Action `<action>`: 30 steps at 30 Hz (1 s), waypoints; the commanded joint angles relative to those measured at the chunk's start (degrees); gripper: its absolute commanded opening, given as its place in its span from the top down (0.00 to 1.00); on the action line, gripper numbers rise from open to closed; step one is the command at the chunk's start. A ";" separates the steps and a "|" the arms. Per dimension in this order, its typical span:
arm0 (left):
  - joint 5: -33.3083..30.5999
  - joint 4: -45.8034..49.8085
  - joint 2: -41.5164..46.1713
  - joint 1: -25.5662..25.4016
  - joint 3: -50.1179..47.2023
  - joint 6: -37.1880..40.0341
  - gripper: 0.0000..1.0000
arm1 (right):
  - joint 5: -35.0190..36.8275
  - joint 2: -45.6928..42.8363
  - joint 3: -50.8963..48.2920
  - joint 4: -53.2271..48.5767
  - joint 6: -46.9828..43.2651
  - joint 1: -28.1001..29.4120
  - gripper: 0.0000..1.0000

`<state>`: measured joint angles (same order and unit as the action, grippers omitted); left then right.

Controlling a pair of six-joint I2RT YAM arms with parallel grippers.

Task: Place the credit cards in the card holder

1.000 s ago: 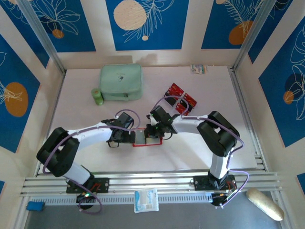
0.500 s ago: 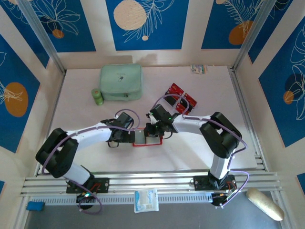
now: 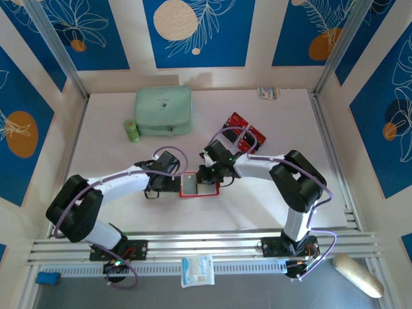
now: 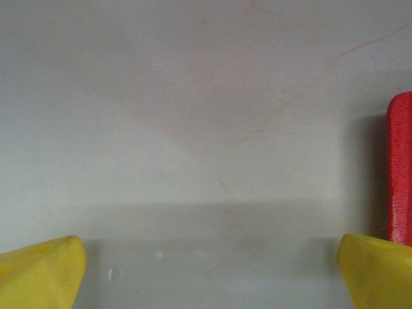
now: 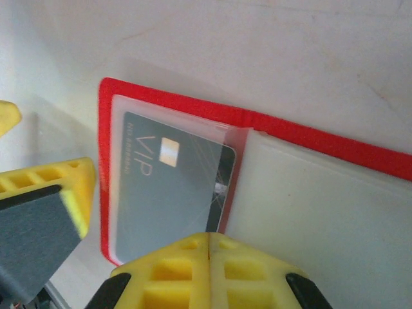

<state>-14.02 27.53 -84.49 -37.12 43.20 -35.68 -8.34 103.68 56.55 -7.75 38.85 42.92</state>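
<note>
Right wrist close-up: 1 VIP card sleeved, the rest waiting beyond the card holder

A grey VIP card [image 5: 170, 193] lies inside the left clear sleeve [image 5: 129, 112] of the open red card holder [image 5: 309, 132]. The sleeve to its right [image 5: 309, 212] looks empty. The remaining credit cards [image 3: 244, 132], red and black, lie in a loose cluster just beyond the holder, toward its far right.

These cards are probably light, stiff and slick. Lying flat, they give little to grab, so 1 short edge is the likely place to pinch. The holder itself looks light enough to skid, and its sleeves are floppy, so it would want pinning by its red border while a card goes in.

The right gripper [image 5: 209, 248] is clenched with nothing visible between its fingers, its tips at the holder's near edge by the card. The left gripper [image 4: 209, 270] is spread wide and empty at the holder's left border, low over the table [image 4: 193, 96].

A mint-green zip case [image 3: 163, 111] sits well beyond the holder, to its far left.
</note>
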 commanded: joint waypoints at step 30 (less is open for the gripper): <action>2.46 4.65 6.16 0.54 6.08 1.13 0.00 | -1.04 -9.36 -2.78 -4.95 -2.33 -7.03 0.84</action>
<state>-13.50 30.41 -80.03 -37.12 46.24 -35.46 -8.56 95.26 55.90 -10.20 38.04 37.56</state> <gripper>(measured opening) 0.998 0.138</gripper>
